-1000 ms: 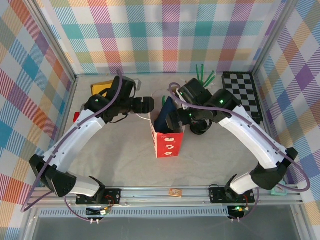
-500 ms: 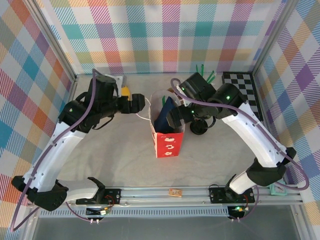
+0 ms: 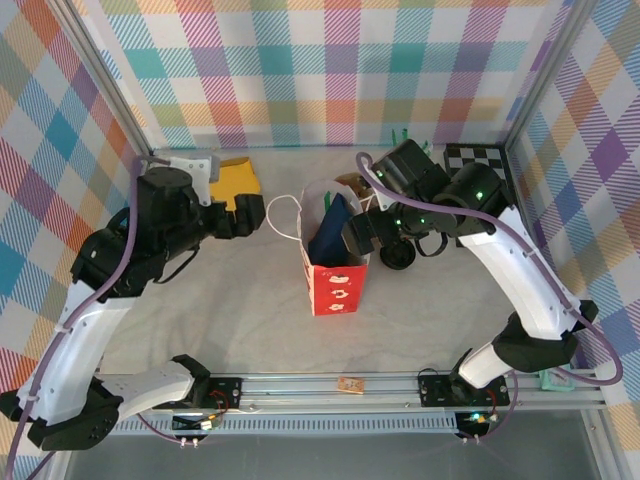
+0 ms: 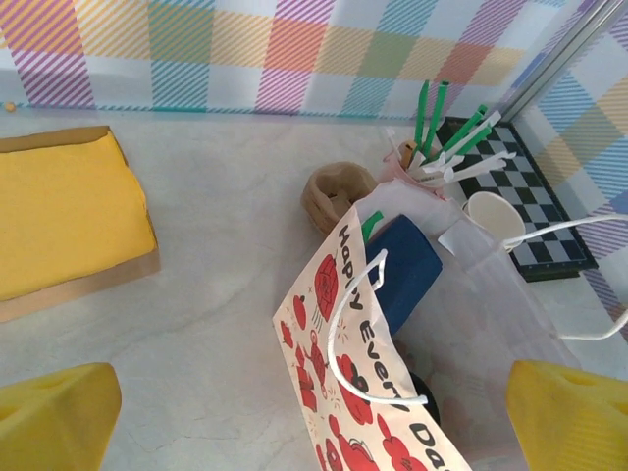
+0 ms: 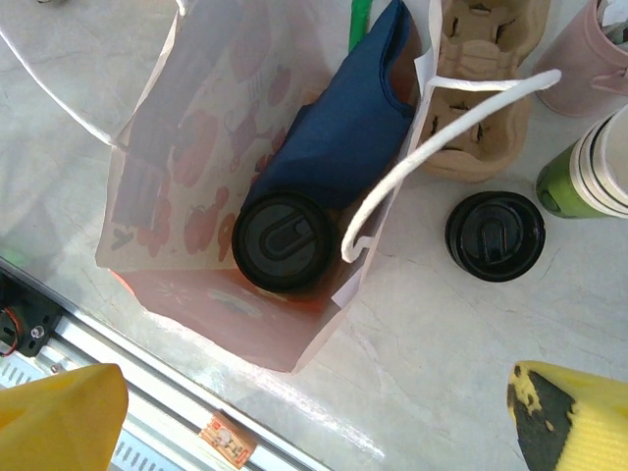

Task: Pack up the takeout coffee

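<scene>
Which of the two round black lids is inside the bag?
The black lid beside the navy item; the loose lid lies on the table outside.

A thin paper bag [image 5: 186, 147] is letting light through its matt, red-printed walls; inside, the smooth black plastic lid of the takeout coffee [image 5: 285, 240] is showing a faint sheen beside navy cloth [image 5: 343, 128], while a rough pulp cup carrier [image 5: 486, 88] is resting on the matt table [image 5: 432, 334].
</scene>
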You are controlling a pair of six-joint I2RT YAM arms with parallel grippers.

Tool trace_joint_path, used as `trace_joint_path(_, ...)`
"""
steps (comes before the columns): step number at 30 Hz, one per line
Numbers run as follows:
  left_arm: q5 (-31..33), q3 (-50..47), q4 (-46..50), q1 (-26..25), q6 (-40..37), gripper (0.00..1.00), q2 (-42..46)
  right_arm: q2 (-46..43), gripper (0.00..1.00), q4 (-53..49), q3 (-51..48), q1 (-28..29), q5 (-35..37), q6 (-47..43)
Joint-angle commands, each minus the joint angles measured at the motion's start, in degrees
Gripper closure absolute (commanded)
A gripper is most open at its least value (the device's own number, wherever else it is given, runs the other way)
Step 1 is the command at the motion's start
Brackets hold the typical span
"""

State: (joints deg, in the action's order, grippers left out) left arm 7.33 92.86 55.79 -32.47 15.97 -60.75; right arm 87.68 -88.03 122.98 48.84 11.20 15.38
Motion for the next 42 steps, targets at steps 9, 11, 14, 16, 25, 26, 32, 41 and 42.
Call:
trace_joint_path(9, 4.8, -5.3, -1.4, 0.4, -1.0, 0.0, 7.0, -4.9, 0.01, -2.9, 1.8, 0.4, 4.6, -0.3)
trace_joint_path(11, 6.0, -6.2, -1.9, 0.4, -1.0, 0.0, 8.4, -5.9, 0.01, -3.1, 1.4, 0.4, 5.6, -0.2)
trace_joint_path(14, 7.7, -7.8, -2.5, 0.4, -1.4, 0.0, 10.4, -7.0, 0.01, -3.4, 0.8, 0.4, 6.7, -0.1)
trace_joint_path(16, 8.6, -8.5, -2.6, 0.4, -1.5, 0.0, 11.5, -7.8, 0.01, -3.4, 0.4, 0.4, 7.4, -0.1)
trace_joint_path(25, 13.8, -14.0, -2.1, 0.4, -1.3, 0.0, 15.8, -12.8, 0.01, -2.2, -4.8, 0.3, 11.5, 0.4)
trace_joint_path(26, 14.2, -15.2, -2.6, 0.4, -1.3, 0.0, 16.6, -13.4, 0.01, -2.0, -5.6, 0.3, 12.1, 0.5)
trace_joint_path(32, 18.1, -19.5, -3.0, 0.4, -0.5, 0.0, 19.4, -17.6, 0.01, 0.0, -9.6, -0.4, 15.4, 0.7)
trace_joint_path(41, 21.8, -23.5, -3.5, 0.4, -0.2, 0.0, 22.7, -22.6, 0.01, 3.1, -15.6, -2.7, 17.3, 0.4)
trace_joint_path(42, 22.1, -24.1, -3.7, 0.4, -0.2, 0.0, 23.2, -23.1, 0.01, 3.5, -16.5, -3.1, 17.6, 0.3)
